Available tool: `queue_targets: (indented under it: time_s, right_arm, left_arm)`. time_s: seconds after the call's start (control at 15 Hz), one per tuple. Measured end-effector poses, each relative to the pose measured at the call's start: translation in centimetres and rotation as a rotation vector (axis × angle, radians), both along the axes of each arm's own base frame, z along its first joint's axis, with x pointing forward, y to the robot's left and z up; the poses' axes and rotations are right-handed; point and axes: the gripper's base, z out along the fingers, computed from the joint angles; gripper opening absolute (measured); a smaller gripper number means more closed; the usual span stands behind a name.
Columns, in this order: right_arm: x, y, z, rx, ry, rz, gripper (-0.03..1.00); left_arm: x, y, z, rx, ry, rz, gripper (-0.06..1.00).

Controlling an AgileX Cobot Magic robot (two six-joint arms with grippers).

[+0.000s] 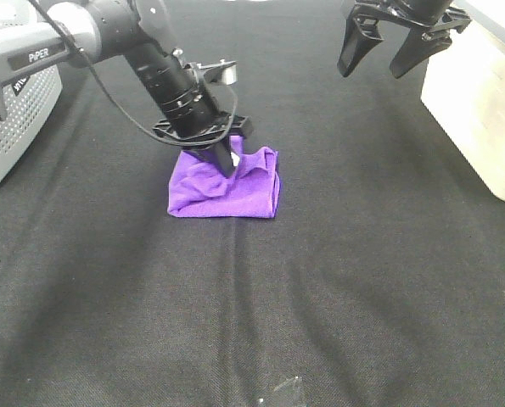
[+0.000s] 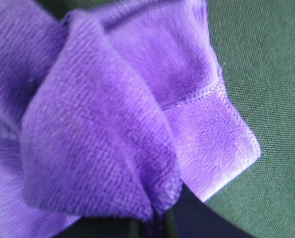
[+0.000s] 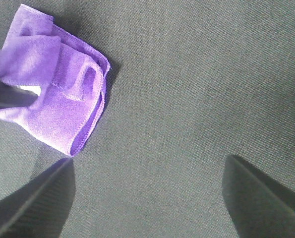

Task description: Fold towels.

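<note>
The purple towel (image 1: 227, 191) lies bunched and partly folded on the black table cloth, left of centre. My left gripper (image 1: 227, 161) reaches down onto its far edge and is shut on a raised fold of it. In the left wrist view the towel (image 2: 97, 139) fills the picture, with a stitched edge showing and the fold pinched at the gripper (image 2: 152, 229). My right gripper (image 1: 377, 64) hangs open and empty high at the far right, well apart from the towel. The right wrist view shows the towel (image 3: 58, 104) beyond the open gripper (image 3: 147, 198).
A white box (image 1: 477, 110) stands at the right edge. A grey perforated unit (image 1: 14, 119) stands at the left edge. The black table cloth (image 1: 320, 297) is wrinkled, with bits of clear tape (image 1: 286, 390) near the front.
</note>
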Motion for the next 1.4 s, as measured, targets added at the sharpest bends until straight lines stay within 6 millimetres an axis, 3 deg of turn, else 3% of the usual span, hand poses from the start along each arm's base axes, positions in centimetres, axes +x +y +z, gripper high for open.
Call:
queue_targets:
  time_s: [0.27,0.33,0.4,0.6,0.87,1.07,1.27,1.33,1.4]
  right_arm:
    - [-0.6,-0.1,1.7,0.008,-0.034,0.000,0.78]
    - [-0.6,-0.1,1.7,0.008,-0.034,0.000,0.78]
    - [-1.2,-0.2,3.3,0.015,-0.069,0.000,0.78]
    - [-2.2,-0.4,5.5,0.024,-0.119,0.000,0.78]
    - [-2.9,-0.5,7.0,0.028,-0.151,0.001,0.78]
    - [-3.4,-0.6,7.9,0.030,-0.170,0.001,0.78]
    - [-3.8,-1.0,8.6,-0.001,-0.194,-0.002,0.78]
    - [-4.2,-1.5,8.7,-0.038,-0.193,-0.029,0.78]
    - [-4.4,-2.1,9.0,-0.054,-0.196,-0.056,0.78]
  left_arm:
    - [-1.0,-2.9,0.4,-0.087,0.004,-0.014,0.54]
    - [-1.0,-2.9,0.4,-0.087,0.004,-0.014,0.54]
    - [-1.4,-4.4,0.7,-0.151,-0.011,-0.002,0.61]
    - [-1.7,-6.5,1.2,-0.222,-0.073,-0.005,0.62]
    - [-1.4,-6.6,2.4,-0.243,-0.150,-0.015,0.62]
    - [-0.7,-3.8,6.0,-0.135,-0.263,-0.044,0.62]
    - [0.6,2.3,9.7,0.023,-0.287,0.059,0.64]
    - [1.0,5.5,11.5,0.157,-0.321,0.150,0.72]
    - [1.0,7.3,12.6,0.245,-0.342,0.198,0.79]
